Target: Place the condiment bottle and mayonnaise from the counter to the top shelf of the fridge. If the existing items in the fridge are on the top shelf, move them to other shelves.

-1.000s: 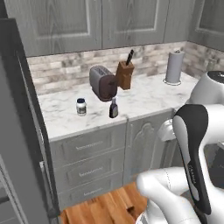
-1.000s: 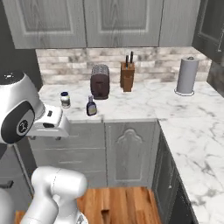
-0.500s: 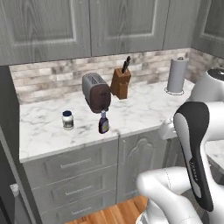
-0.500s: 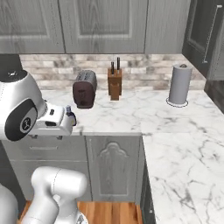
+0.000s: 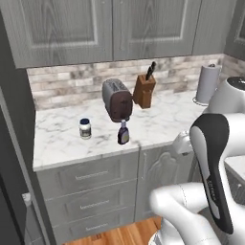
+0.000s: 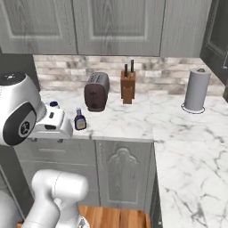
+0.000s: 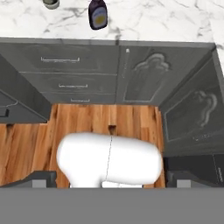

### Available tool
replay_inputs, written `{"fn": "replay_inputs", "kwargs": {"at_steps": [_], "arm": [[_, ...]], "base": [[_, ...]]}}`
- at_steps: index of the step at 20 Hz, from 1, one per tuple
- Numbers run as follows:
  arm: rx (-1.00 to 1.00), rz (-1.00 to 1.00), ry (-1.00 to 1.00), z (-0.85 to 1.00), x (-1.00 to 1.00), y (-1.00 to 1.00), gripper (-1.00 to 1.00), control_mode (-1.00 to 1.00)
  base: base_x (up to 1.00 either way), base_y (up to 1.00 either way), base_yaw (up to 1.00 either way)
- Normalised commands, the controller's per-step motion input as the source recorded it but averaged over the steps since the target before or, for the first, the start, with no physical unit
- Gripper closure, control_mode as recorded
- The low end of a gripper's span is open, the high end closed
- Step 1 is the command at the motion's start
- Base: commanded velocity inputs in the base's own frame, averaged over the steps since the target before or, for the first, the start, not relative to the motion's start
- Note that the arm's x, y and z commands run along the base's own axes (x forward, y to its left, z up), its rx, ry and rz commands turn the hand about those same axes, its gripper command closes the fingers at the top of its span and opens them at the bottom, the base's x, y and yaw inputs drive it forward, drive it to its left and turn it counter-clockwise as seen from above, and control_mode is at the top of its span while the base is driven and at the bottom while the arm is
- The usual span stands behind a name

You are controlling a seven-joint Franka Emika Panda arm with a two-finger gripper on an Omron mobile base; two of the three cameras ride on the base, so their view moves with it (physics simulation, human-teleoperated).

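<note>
The mayonnaise point(image 5: 85, 128) stands on the counter point(image 5: 158, 119), left of the condiment bottle point(image 5: 123, 134), which sits near the front edge before a toaster point(image 5: 117, 99). From the right, the mayonnaise point(image 6: 54, 105) peeks out behind my arm and the condiment bottle point(image 6: 80, 120) is just beside it. My gripper point(image 7: 111, 180) is open and holds nothing. It hangs in front of the counter and looks down at the floor, with the condiment bottle point(image 7: 98, 14) and the mayonnaise point(image 7: 51, 3) far off at the view's top. The fridge point(image 5: 10, 158) shows as a dark slab at far left; its top shelf and the existing items are out of view.
A knife block point(image 5: 144, 90) stands right of the toaster and a paper towel roll point(image 5: 206, 83) is in the counter's corner. Grey drawers point(image 5: 88, 176) and cabinet doors point(image 7: 140, 74) run below the counter. The counter turns toward me on the right point(image 6: 191, 169). Wood floor point(image 7: 131, 118) lies below the hand.
The base has driven, so the whole scene has shifted: the counter and its items have moved right in the left view and grown closer. The things themselves have not moved. The gripper stays open.
</note>
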Motion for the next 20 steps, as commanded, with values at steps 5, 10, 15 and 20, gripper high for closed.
{"fn": "replay_inputs", "kwargs": {"at_steps": [5, 10, 15, 20], "arm": [[0.00, 0.00, 0.00, 0.00, 0.00, 0.00, -1.00, 1.00], [0.00, 0.00, 0.00, 0.00, 0.00, 0.00, -1.00, 1.00], [0.00, 0.00, 0.00, 0.00, 0.00, 0.00, -1.00, 1.00], [0.00, 0.00, 0.00, 0.00, 0.47, 0.00, -1.00, -1.00]], "base": [[0.26, 0.49, 0.11], [0.34, 0.49, 0.07], [0.50, 0.11, 0.00], [0.23, 0.00, 0.00]]}}
